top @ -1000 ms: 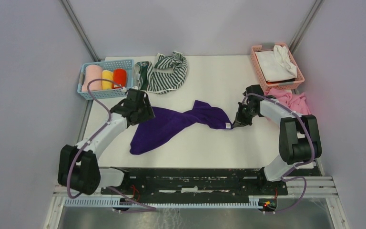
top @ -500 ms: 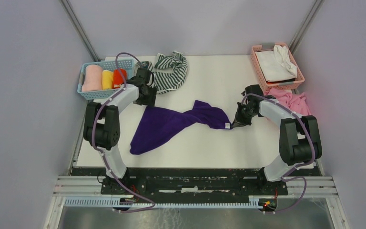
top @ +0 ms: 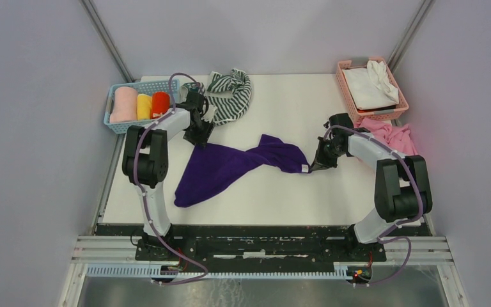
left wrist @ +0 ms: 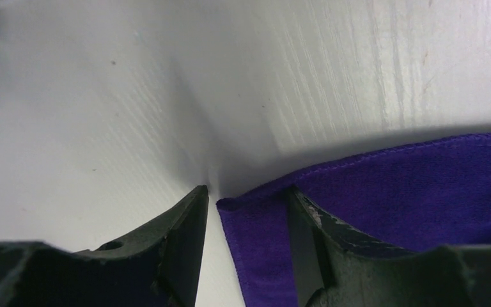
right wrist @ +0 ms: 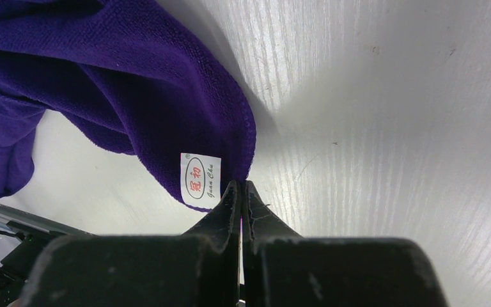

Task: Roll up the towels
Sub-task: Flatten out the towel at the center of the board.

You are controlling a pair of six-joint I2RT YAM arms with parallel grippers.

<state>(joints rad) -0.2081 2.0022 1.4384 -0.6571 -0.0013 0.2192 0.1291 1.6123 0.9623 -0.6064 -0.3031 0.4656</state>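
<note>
The deep-purple towel (top: pixel 230 165) lies twisted across the middle of the white table (top: pixel 294 96). My left gripper (top: pixel 199 139) is open at its far left corner; in the left wrist view the corner (left wrist: pixel 256 211) sits between the two spread fingers (left wrist: pixel 179 236). My right gripper (top: pixel 313 167) is shut on the towel's right corner, next to its white label (right wrist: pixel 199 180). The green-and-white striped towel (top: pixel 225 96) lies bunched at the back of the table, behind my left gripper.
A blue basket (top: pixel 116 121) with rolled pink, yellow and red cloths stands at the back left. A pink basket (top: pixel 401 109) with white cloth stands at the back right, a pink cloth (top: pixel 393 135) beside it.
My left arm swung back, from over the towel's left part to its far left corner, and came down beside it. The right arm and towel stayed still.
</note>
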